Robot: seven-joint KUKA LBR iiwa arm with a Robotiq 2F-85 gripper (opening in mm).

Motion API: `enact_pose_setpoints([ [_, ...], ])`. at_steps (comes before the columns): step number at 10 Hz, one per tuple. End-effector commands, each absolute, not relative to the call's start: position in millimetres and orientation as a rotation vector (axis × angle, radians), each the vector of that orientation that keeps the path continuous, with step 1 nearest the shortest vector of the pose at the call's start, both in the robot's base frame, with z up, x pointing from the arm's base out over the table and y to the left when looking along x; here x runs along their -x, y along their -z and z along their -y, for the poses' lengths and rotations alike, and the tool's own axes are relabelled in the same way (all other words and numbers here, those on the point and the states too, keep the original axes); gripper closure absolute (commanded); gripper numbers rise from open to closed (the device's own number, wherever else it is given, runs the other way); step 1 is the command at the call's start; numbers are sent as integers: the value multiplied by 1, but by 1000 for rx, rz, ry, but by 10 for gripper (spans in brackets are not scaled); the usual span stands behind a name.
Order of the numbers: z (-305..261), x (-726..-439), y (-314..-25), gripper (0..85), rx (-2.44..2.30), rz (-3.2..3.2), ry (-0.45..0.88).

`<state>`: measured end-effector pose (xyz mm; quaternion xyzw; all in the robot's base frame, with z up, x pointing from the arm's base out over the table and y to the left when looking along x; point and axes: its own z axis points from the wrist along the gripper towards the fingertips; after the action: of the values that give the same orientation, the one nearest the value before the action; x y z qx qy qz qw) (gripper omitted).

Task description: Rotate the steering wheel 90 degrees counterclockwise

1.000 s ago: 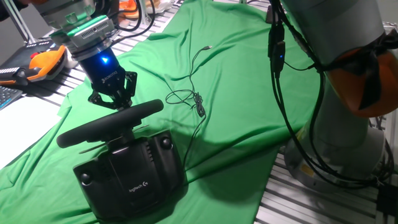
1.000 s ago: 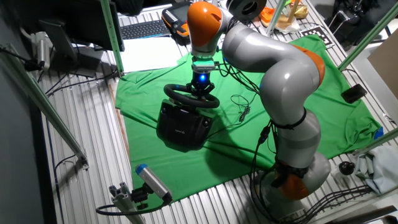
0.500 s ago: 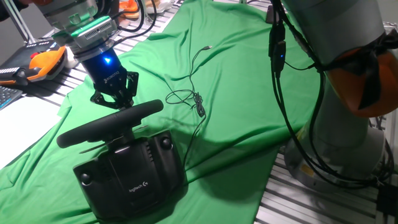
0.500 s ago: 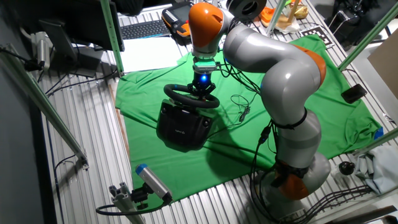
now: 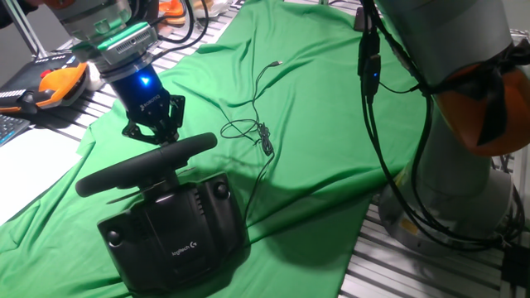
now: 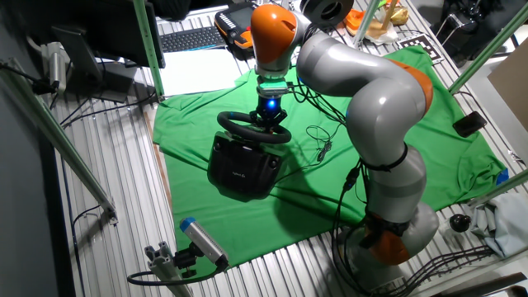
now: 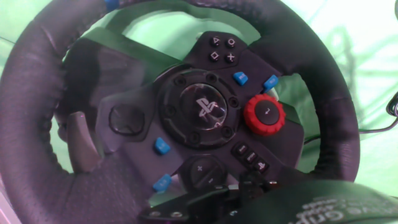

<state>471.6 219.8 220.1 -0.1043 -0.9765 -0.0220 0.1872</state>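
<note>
The black steering wheel point(image 5: 124, 171) shows its thick rim edge-on, tilted on a boxy black base point(image 5: 178, 236) with a small white logo. It also shows in the other fixed view point(image 6: 247, 132). My gripper point(image 5: 153, 132), under a blue light, hangs just behind the far upper part of the rim, fingers shut and holding nothing. In the hand view the wheel's face fills the frame: rim point(image 7: 25, 106), round hub with a logo point(image 7: 205, 112), a red dial point(image 7: 264, 115) at the right and blue buttons. My fingers show at the bottom edge there.
A green cloth point(image 5: 331, 124) covers the table. A thin black cable point(image 5: 252, 128) lies looped right of the wheel. An orange-and-black tool point(image 5: 58, 83) sits at the far left edge. My arm's base point(image 5: 464, 165) stands at the right. A keyboard point(image 6: 194, 37) lies behind.
My gripper has shifted very slightly to the right behind the rim. The wheel and its base have not visibly moved.
</note>
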Motion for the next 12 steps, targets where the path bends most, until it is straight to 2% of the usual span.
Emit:
enact_pose_setpoints([
  [1,-219,-472,-220,850,289,2749,63],
  [12,-219,-461,-220,850,287,2730,24],
])
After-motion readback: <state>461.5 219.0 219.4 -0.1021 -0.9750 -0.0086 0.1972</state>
